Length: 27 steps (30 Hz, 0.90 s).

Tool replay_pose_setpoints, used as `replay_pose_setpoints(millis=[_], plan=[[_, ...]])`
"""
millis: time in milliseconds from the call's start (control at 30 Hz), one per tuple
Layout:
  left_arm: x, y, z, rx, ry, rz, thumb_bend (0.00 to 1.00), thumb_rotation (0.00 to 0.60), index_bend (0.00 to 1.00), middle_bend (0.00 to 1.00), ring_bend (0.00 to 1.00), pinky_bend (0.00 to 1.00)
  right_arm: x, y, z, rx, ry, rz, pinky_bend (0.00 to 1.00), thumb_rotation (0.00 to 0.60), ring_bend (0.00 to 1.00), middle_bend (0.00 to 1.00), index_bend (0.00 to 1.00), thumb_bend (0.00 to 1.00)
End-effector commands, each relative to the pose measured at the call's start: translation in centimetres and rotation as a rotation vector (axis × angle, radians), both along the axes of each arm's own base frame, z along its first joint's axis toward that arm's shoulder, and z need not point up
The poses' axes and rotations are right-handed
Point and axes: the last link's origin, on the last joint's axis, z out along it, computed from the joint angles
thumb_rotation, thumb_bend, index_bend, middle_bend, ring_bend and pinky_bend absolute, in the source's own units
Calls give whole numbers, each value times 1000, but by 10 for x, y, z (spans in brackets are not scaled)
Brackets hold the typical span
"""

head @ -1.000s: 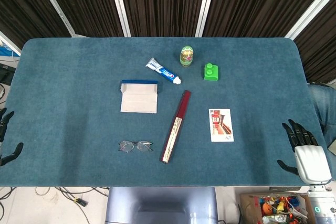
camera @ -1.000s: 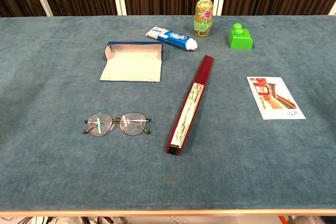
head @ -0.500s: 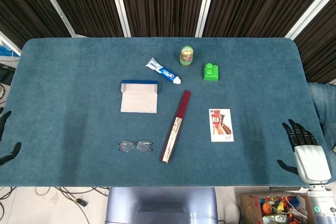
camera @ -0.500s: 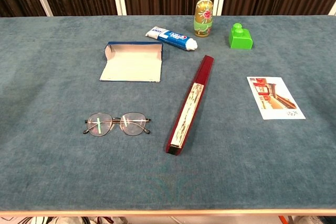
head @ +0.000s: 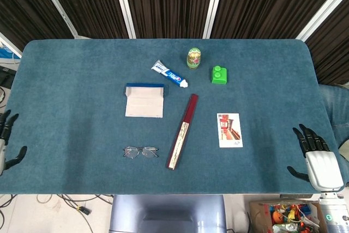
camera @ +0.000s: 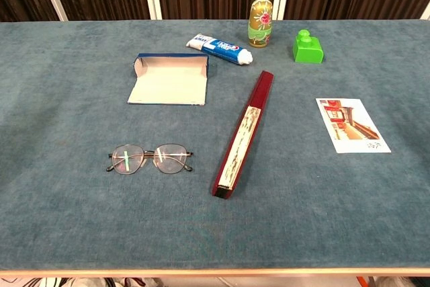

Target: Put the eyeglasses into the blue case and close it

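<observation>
- At the near right corner of the teal surface (head: 71, 80) we see our right robot hand (head: 316, 156), fingers spread apart and holding nothing.
- At the near left edge our left robot hand (head: 6, 143) is only partly in view; the dark fingers that show are apart and grip nothing.
- Neither robot hand appears in the chest view.
- The eyeglasses (camera: 149, 158) lie flat between the two robot hands, nearer to the left one, well apart from both, with lenses side by side and temples folded behind.
- Just to the right of the eyeglasses, toward the right robot hand, lies a long red folded fan (camera: 243, 133), running from near to far and leaning slightly right at its far end.
- Closer to the right robot hand a picture card (camera: 351, 124) rests flat on the surface.
- Beyond the eyeglasses, farther from both robot hands, the blue case (camera: 168, 78) lies open, its pale lining facing up and its blue wall along the far side.
- Farther still, a toothpaste tube (camera: 220, 48) lies at an angle, just beyond the blue case's far right corner.
- Just right of the tube's cap stands a nesting doll (camera: 261, 23), upright.
- Right of the doll sits a green toy block (camera: 308, 46).
</observation>
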Motion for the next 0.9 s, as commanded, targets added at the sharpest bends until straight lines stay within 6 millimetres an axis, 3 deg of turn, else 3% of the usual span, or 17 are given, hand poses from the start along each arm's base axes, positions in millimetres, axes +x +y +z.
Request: replay_pose_setpoints(millis=[33, 167, 267, 467, 633, 900], plan=[[30, 23, -16, -120, 4, -86, 307, 600, 61, 20, 0, 0, 0, 0, 0, 0, -4, -3, 180, 600, 90, 0, 38, 29], [58, 50, -32, -236, 46, -115, 307, 600, 81, 20, 0, 0, -1, 0, 1, -4, -9, -5, 180, 600, 89, 0, 38, 30], [86, 73, -49, -289, 82, -154, 307, 600, 164, 36, 0, 0, -1, 0, 2, -6, -14, -8, 180, 600, 90, 0, 38, 29], [125, 100, -89, -373, 47, -190, 306, 600, 255, 51, 0, 0, -1, 0, 1, -8, -18, -11, 180, 600, 90, 0, 38, 30], [150, 110, -123, -473, -17, -152, 307, 600, 306, 65, 0, 0, -1, -1, 2, -8, -25, -10, 180, 600, 90, 0, 38, 30], [182, 109, -163, -500, -38, -108, 306, 600, 346, 98, 0, 0, -1, -1, 2, -9, -28, -10, 180, 600, 90, 0, 38, 29]])
